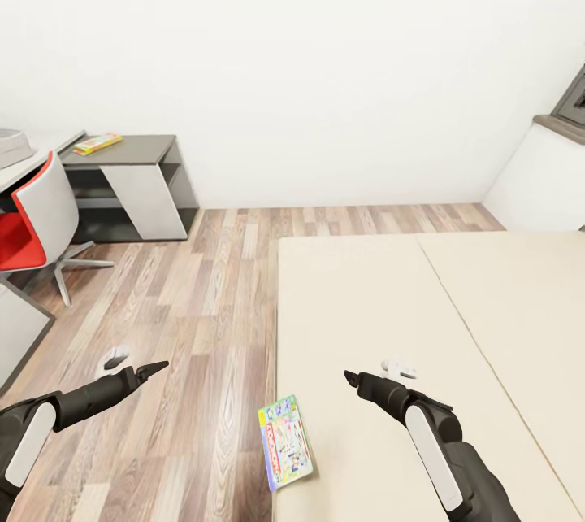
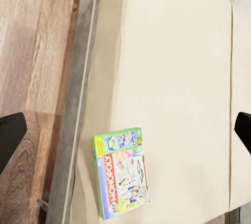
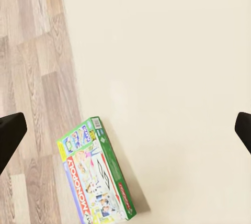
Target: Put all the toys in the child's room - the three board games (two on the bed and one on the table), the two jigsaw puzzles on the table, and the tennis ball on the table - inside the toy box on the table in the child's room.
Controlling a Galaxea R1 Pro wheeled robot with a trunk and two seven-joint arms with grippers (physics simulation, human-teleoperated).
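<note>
Monopoly board game (image 1: pixel 285 441) lying flat at the bed (image 1: pixel 406 302) edge nearest the floor, untouched. Left gripper (image 1: pixel 154 367) over the floorboards, right gripper (image 1: pixel 351 380) over the mattress, both spread wide and empty. Another flat game box (image 1: pixel 97 143) waiting on the far table (image 1: pixel 138 152). Looks like plenty left to collect.

red office chair (image 1: pixel 24 233), wood floor (image 1: pixel 203 294), white wall (image 1: pixel 325 58)
</note>
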